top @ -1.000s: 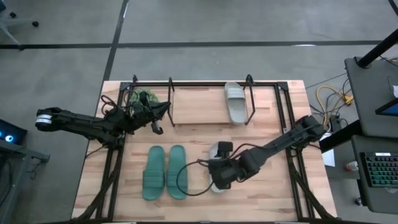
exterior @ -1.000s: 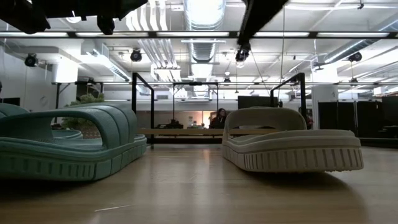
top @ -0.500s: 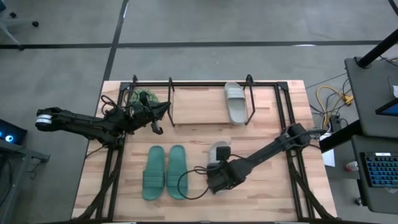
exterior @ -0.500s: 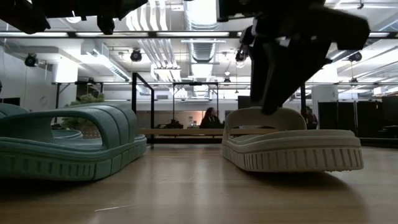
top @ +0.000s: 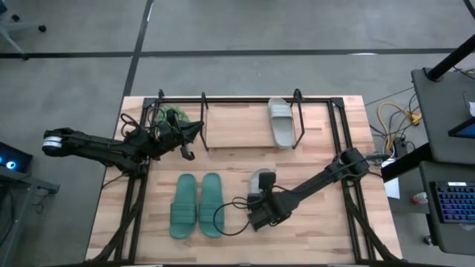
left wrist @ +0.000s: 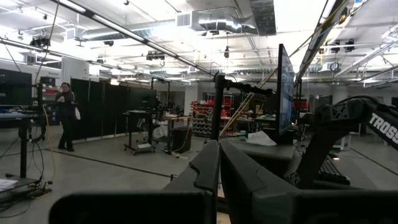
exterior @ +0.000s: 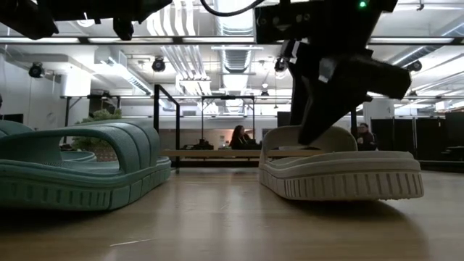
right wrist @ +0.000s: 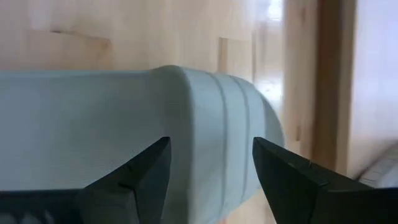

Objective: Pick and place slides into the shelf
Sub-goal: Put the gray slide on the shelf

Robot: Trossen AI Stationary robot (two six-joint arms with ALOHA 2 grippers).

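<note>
A pale slide lies sole-down on the table, right of centre. My right gripper is open just above it, its fingers on either side of the ribbed strap. In the low view the gripper reaches down to the strap. The teal pair lies side by side to its left. A second pale slide rests on the shelf at its right end. My left gripper is shut and empty near the shelf's left end. My right gripper's fingers come from above, slanting, and stand astride the pale slide's strap near the toe end. I cannot tell whether they touch it. The slide rests flat on the table.
A small green plant stands at the shelf's left end, beside my left arm. Black frame rails run along the table's left and right sides. Bare wood lies between the teal pair and the pale slide and along the near edge.
My right gripper has come down and moved a little toward the table's near left, over the pale slide's strap, and has tipped slightly. The slide has not moved.
</note>
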